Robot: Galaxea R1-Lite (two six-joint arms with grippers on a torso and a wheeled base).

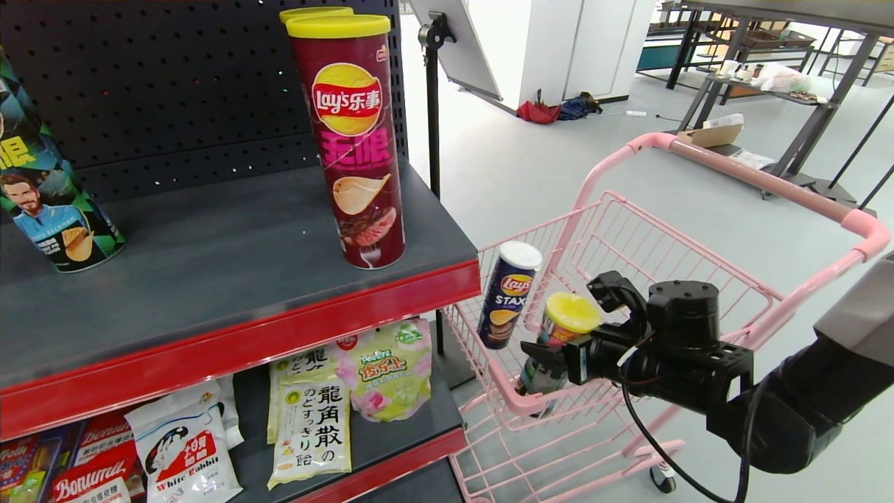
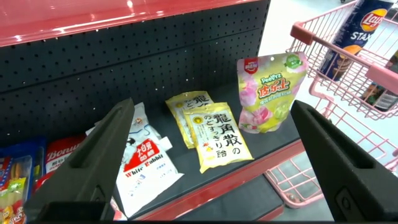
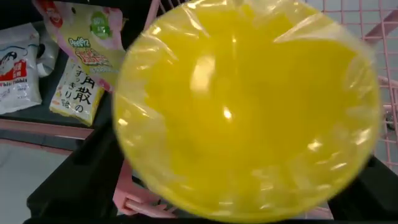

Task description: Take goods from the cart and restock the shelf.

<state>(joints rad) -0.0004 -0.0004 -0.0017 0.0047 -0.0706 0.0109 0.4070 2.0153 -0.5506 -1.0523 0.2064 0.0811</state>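
A pink wire cart stands to the right of the shelf. Inside it, a chip can with a yellow lid leans at a tilt, and my right gripper is open around it just below the lid. In the right wrist view the yellow lid sits between dark fingers. A blue chip can leans in the cart's near-left corner. The upper shelf board carries a tall maroon can. My left gripper is open, facing the lower shelf.
A green can stands at the upper shelf's left end, with bare board between it and the maroon can. The lower shelf holds snack bags: a pink-green pouch, yellow packets and a white bag. A black pole rises behind the shelf corner.
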